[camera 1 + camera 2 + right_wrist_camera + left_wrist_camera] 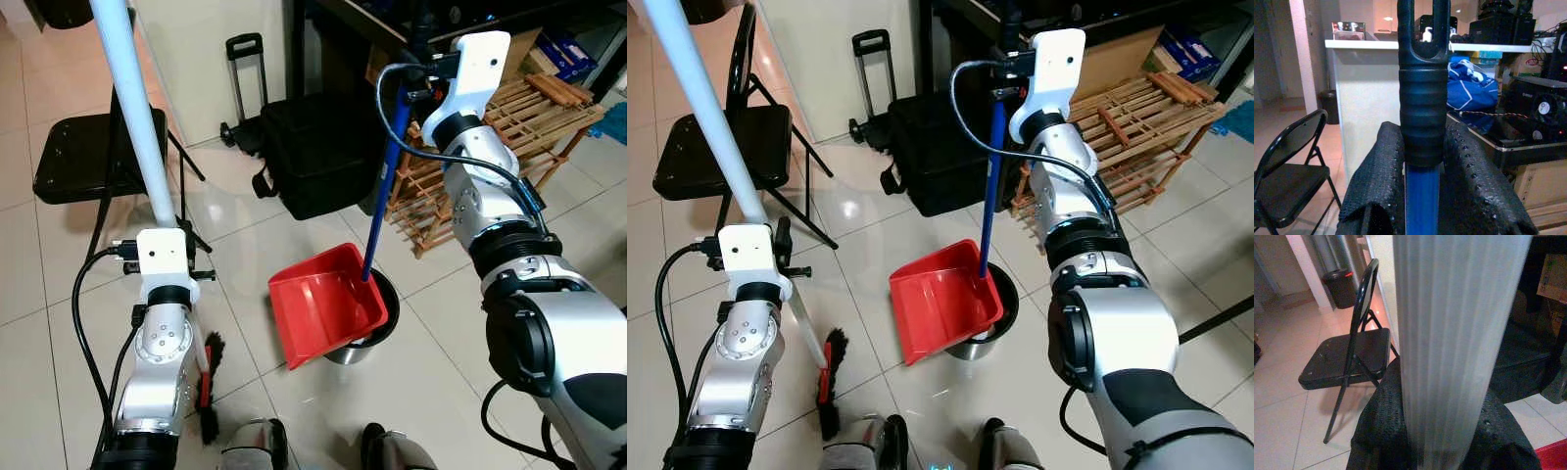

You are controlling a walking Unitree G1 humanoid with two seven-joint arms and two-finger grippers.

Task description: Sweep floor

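My left gripper [1442,431] is shut on the thick white broom handle [137,108], which slants up to the left. The broom's black and red head [830,382] rests on the tiles by my left foot. My right gripper [1422,186] is shut on the black grip of the dustpan's blue pole [384,186], held high in front of me. The red dustpan [328,299] hangs at the pole's lower end. It is tilted over a small metal bin with a black liner [384,328], its rear edge on the rim.
A black folding chair [88,157] stands at the left. A black bag [318,152] and a luggage trolley [245,88] sit by the wall ahead. At the right is a wooden rack [519,137]. My feet [255,446] are at the bottom edge.
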